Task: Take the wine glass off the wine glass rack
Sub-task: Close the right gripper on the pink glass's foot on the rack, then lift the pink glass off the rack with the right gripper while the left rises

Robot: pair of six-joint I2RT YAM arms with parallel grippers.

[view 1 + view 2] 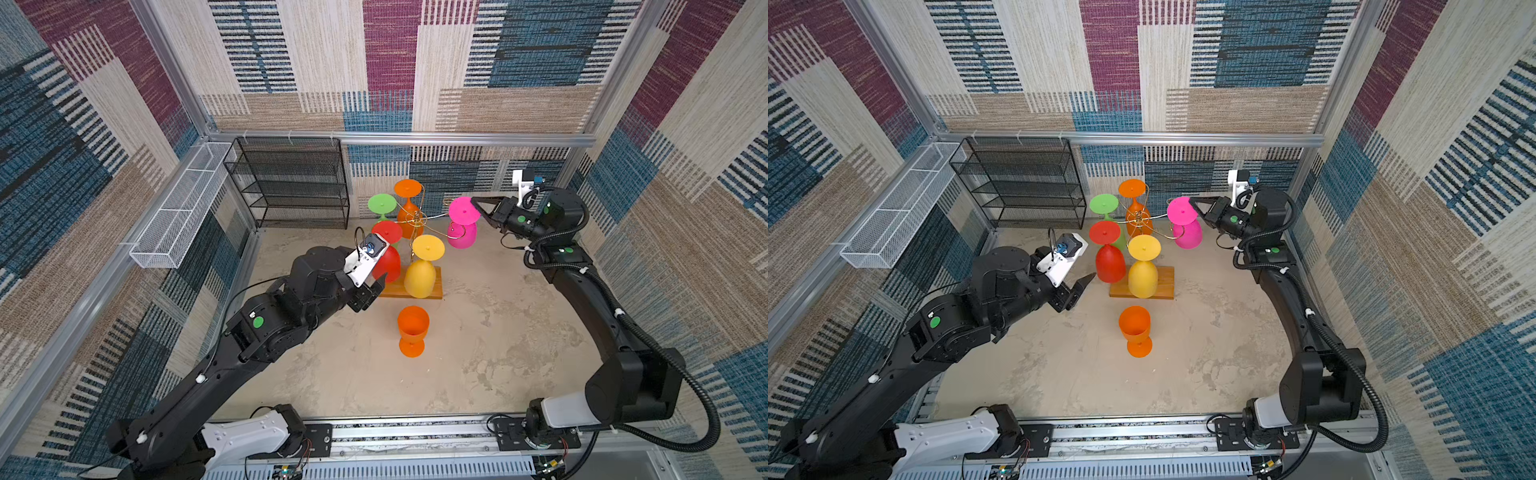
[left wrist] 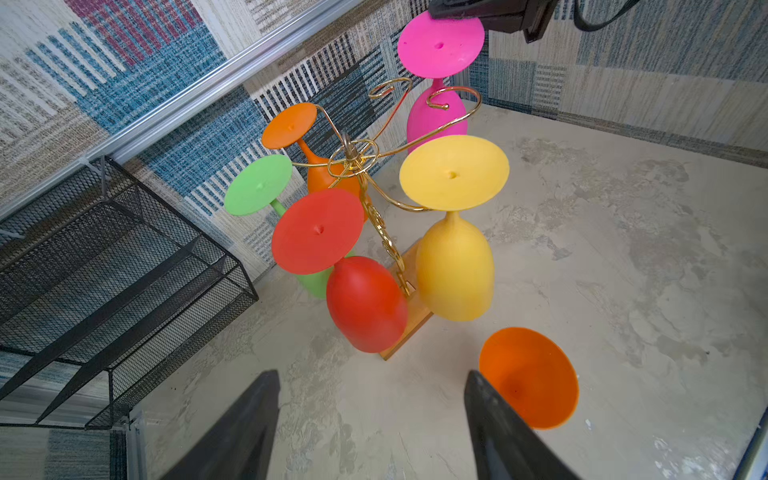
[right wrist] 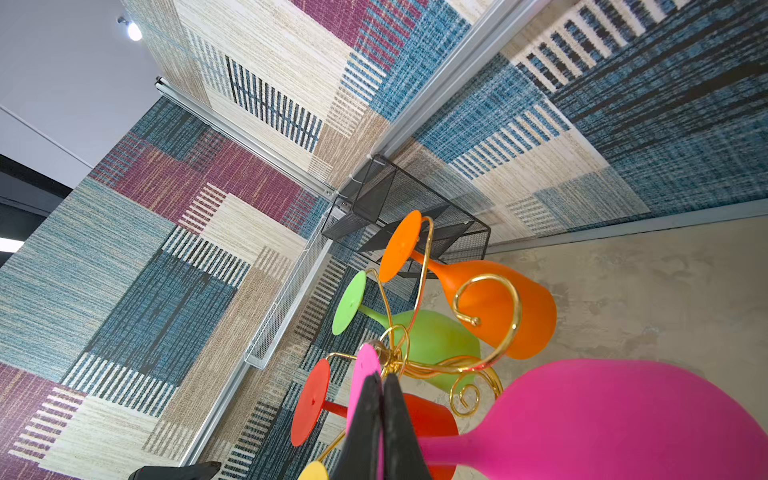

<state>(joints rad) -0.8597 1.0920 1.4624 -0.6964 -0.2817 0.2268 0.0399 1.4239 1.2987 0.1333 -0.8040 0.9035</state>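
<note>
While the left claw (image 1: 1080,287) hangs spread wide just beside the red glass (image 1: 388,266), the gold rack (image 1: 437,286) stands mid-table, its glasses hanging upside down. At its right-hand arm, the right claw (image 1: 476,203) pinches the pink glass (image 1: 462,237) by its foot.

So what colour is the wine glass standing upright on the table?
Orange; the upright wine glass shows best in a top view.
</note>
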